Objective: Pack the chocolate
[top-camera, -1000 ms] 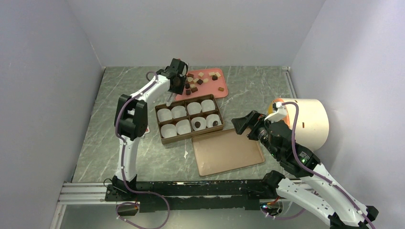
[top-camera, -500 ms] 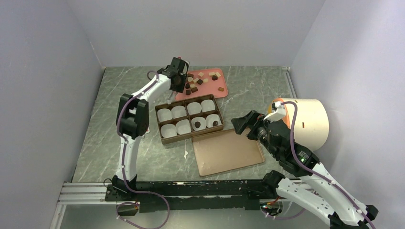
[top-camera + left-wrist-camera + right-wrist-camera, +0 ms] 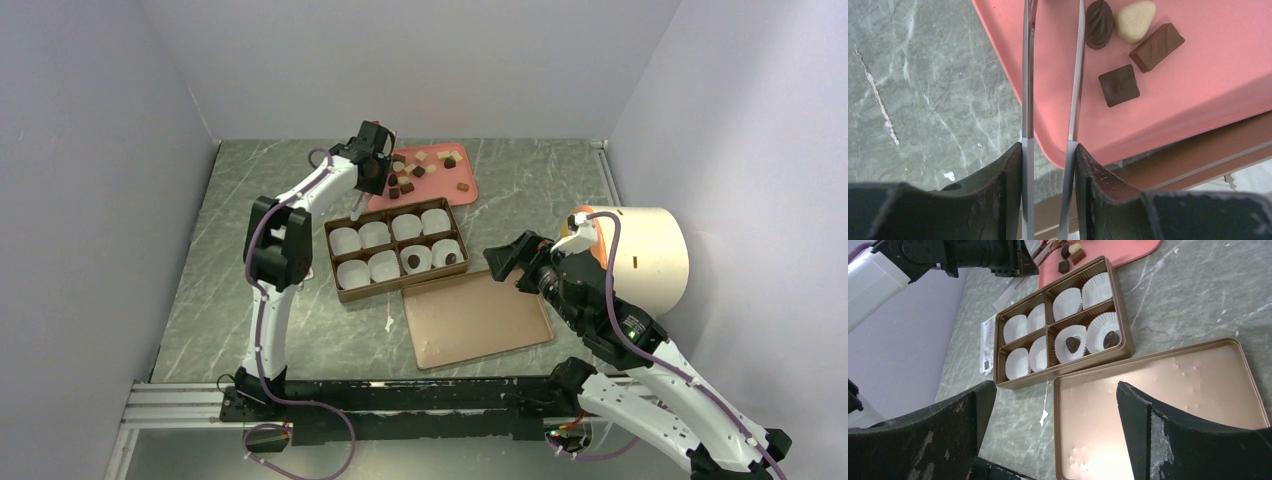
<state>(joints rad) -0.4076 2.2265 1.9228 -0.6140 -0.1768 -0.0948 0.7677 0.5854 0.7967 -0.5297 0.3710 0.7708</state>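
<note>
Several chocolate pieces (image 3: 415,170) lie on the pink tray (image 3: 440,193) at the back. My left gripper (image 3: 372,165) hovers at the tray's left edge, shut on metal tweezers (image 3: 1077,75). The tweezer blades stand apart and their tips run out of the left wrist view. To their right lie a dark ridged chocolate (image 3: 1099,24), a cream one (image 3: 1134,21), a caramel bar (image 3: 1156,47) and a dark square (image 3: 1118,85). The brown box (image 3: 337,292) holds white paper cups; two front right cups each contain a chocolate (image 3: 1073,344) (image 3: 1110,339). My right gripper (image 3: 505,262) is open and holds nothing.
The box's flat golden lid (image 3: 475,318) lies in front of the box, under my right gripper (image 3: 1055,430). A large white cylinder (image 3: 650,255) stands at the right wall. A slip of paper (image 3: 986,347) lies left of the box.
</note>
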